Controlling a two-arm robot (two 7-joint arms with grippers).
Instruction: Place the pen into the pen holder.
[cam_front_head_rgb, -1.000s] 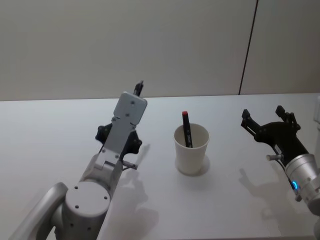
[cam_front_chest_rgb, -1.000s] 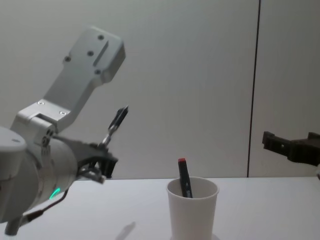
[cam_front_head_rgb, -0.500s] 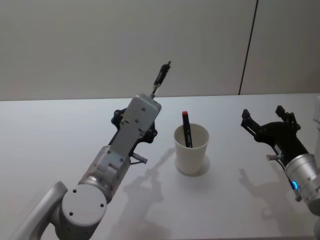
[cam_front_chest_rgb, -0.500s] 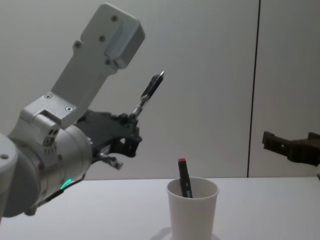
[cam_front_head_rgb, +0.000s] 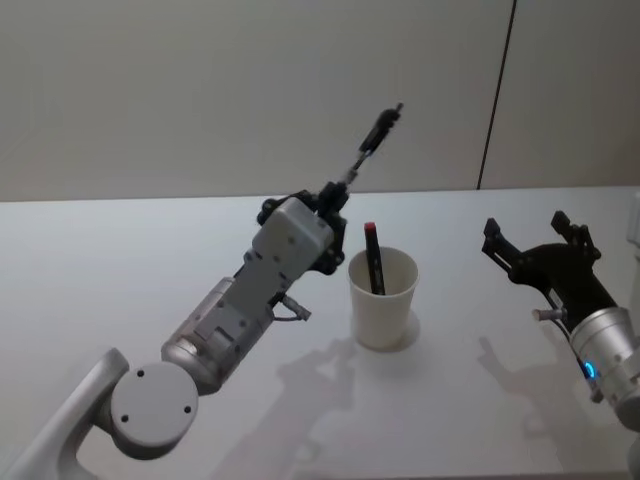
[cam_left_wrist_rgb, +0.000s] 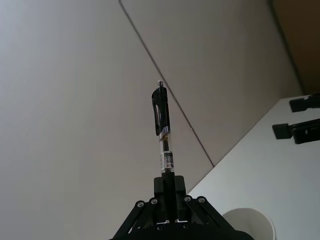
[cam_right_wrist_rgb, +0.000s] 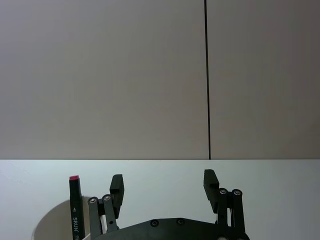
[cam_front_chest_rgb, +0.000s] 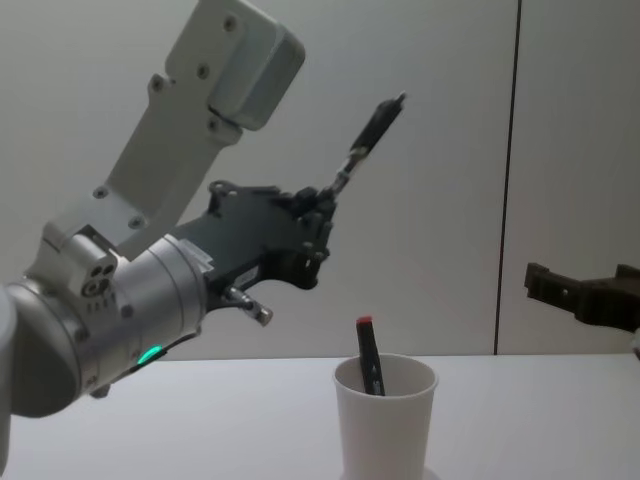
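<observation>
My left gripper (cam_front_head_rgb: 335, 193) (cam_front_chest_rgb: 322, 205) (cam_left_wrist_rgb: 169, 186) is shut on the lower end of a black clip pen (cam_front_head_rgb: 376, 133) (cam_front_chest_rgb: 368, 137) (cam_left_wrist_rgb: 161, 125), which points up and away from it. It is raised above the table, just left of and above the pen holder. The pen holder is a white paper cup (cam_front_head_rgb: 381, 298) (cam_front_chest_rgb: 386, 420) (cam_left_wrist_rgb: 250, 224) standing on the white table; a black marker with a red cap (cam_front_head_rgb: 373, 258) (cam_front_chest_rgb: 368, 356) (cam_right_wrist_rgb: 74, 205) leans inside it. Right of the cup, my right gripper (cam_front_head_rgb: 538, 250) (cam_right_wrist_rgb: 164, 185) (cam_front_chest_rgb: 585, 292) hovers open with nothing between its fingers.
The white table (cam_front_head_rgb: 100, 270) runs back to a plain grey wall with a dark vertical seam (cam_front_head_rgb: 495, 95). The left arm's grey forearm (cam_front_head_rgb: 240, 300) slants across the table's left middle.
The left gripper has risen and swung right toward the cup, carrying the pen with it. The right arm has stayed put.
</observation>
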